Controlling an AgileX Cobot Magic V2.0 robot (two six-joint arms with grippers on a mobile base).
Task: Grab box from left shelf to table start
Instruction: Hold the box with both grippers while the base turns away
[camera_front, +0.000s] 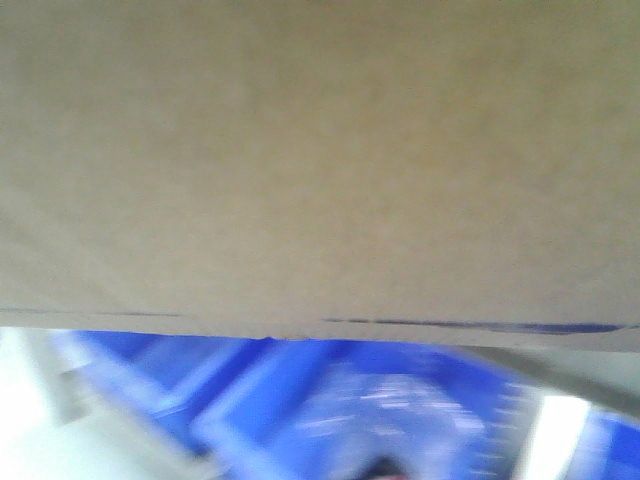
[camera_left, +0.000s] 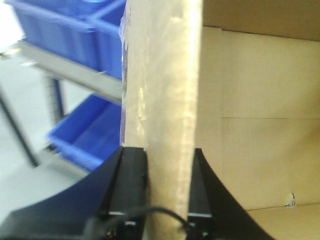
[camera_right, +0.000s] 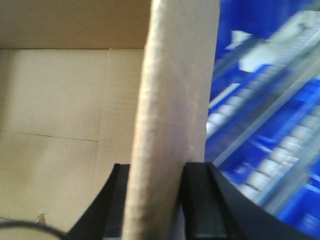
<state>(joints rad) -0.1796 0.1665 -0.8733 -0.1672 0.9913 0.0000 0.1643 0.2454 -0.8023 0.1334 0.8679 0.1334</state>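
As opposite upright walls of the large tan corrugated cardboard box (camera_front: 320, 160) are clamped by the left jaws and right jaws, its length is spanned between them, beside the blue-binned metal shelf (camera_left: 70, 72).

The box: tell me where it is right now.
The box fills the upper part of the front view, above the blue bins. In the wrist views the left gripper and right gripper each clamp one of its walls.
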